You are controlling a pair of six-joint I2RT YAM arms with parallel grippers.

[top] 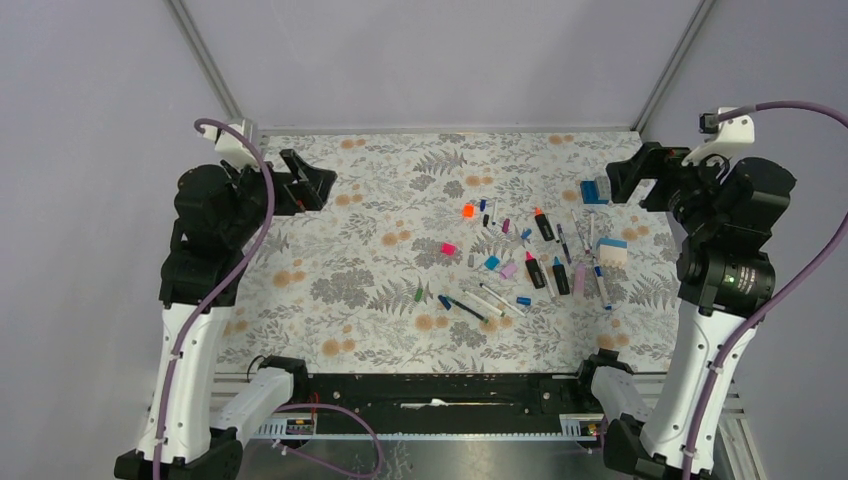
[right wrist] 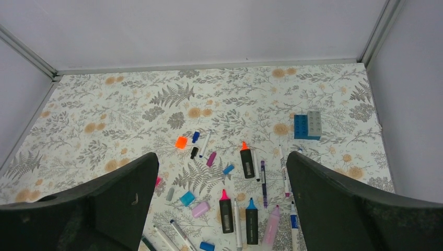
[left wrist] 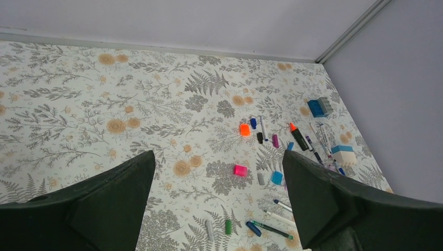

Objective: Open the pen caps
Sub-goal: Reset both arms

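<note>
Surface: floral-patterned table | On it lay: orange cap, pink cap, black highlighters, thin pens, blue block | Spread: clustered right of centre

The orange cap and pink cap sit on grey-tan floral cloth.

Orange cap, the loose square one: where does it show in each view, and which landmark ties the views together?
Top external: orange cap just right of centre, at the far-left edge of the pen cluster.
Left wrist: near the picture's centre.
Right wrist: left of centre.
Shared landmark: blue block, to the right of the cap in all three.
</note>
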